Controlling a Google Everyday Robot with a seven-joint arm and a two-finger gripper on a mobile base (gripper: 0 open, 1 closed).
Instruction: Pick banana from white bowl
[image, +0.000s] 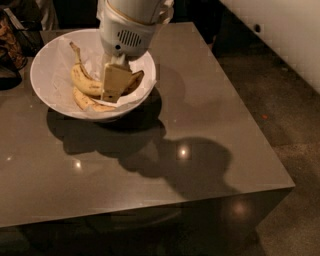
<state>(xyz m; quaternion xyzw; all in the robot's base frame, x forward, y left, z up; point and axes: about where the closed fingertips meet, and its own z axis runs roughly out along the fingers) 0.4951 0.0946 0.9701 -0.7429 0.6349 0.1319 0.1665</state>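
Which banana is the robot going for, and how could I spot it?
Find the big white bowl at the table's far left corner. The gripper hangs down into it, holding the banana. It's the fat, very curved one with the long stem, beside the thinner, flatter banana.

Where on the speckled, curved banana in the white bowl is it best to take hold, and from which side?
Take the banana at its thick middle, across its width, from straight above. It is held up in the gripper at the white bowl, whose walls and the slimmer banana close beside it block a sideways approach. The tool holds that middle.
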